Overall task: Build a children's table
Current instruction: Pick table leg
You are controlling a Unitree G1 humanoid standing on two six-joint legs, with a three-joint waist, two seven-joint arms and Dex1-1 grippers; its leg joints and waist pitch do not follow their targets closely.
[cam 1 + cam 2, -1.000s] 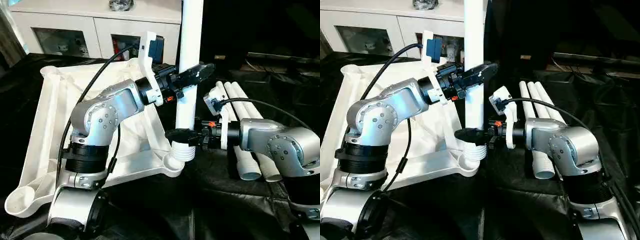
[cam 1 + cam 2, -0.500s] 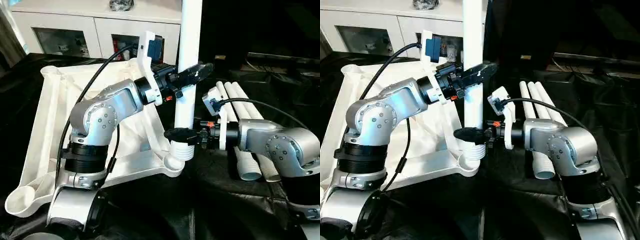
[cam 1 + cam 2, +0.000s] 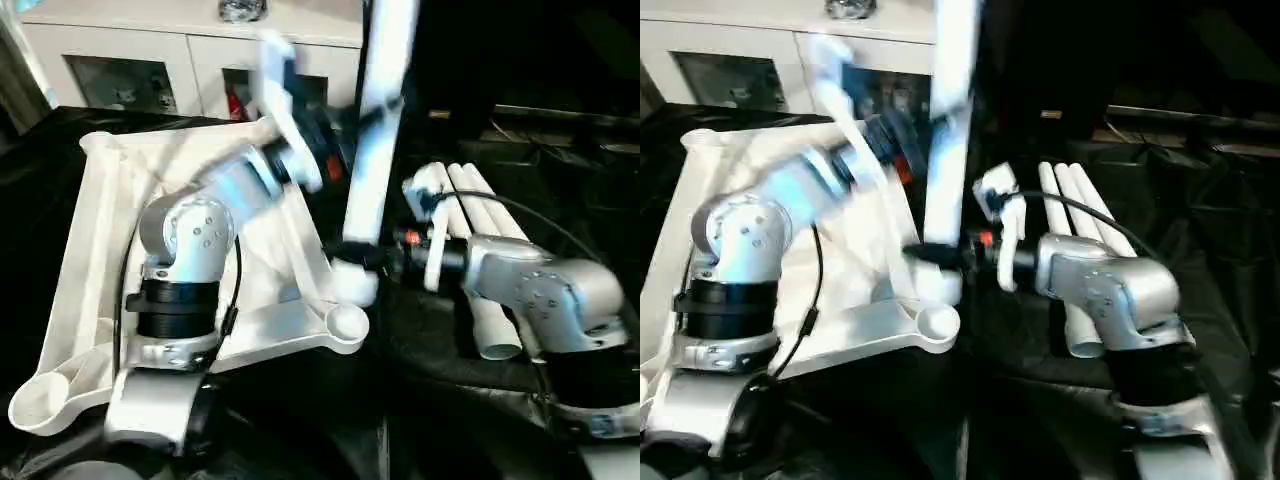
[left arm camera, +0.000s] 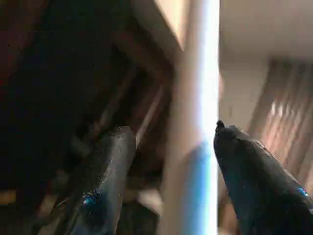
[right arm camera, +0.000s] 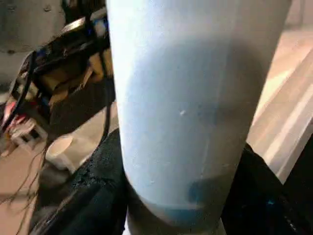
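The children's table top (image 3: 110,230) lies upside down, white and ribbed, with a round corner socket (image 3: 347,322) at its near right. A white tube leg (image 3: 372,150) stands leaning, top to the right, its lower end just above and beside that socket. My right gripper (image 3: 362,258) is shut on the leg near its lower end; in the right wrist view its black fingers (image 5: 105,191) press on both sides. My left gripper (image 4: 171,129) is open higher up, the leg between its fingers with a gap on one side. The left arm (image 3: 190,230) is blurred.
Three more white legs (image 3: 480,230) lie side by side on the black cloth (image 3: 440,400) to the right, behind my right forearm. White cabinets (image 3: 150,50) stand along the back. The table top's near left corner socket (image 3: 35,400) reaches the front edge.
The leg has tipped, its lower end shifting slightly left and up from the socket. My left gripper has opened and its arm is moving. My right gripper has closed onto the leg.
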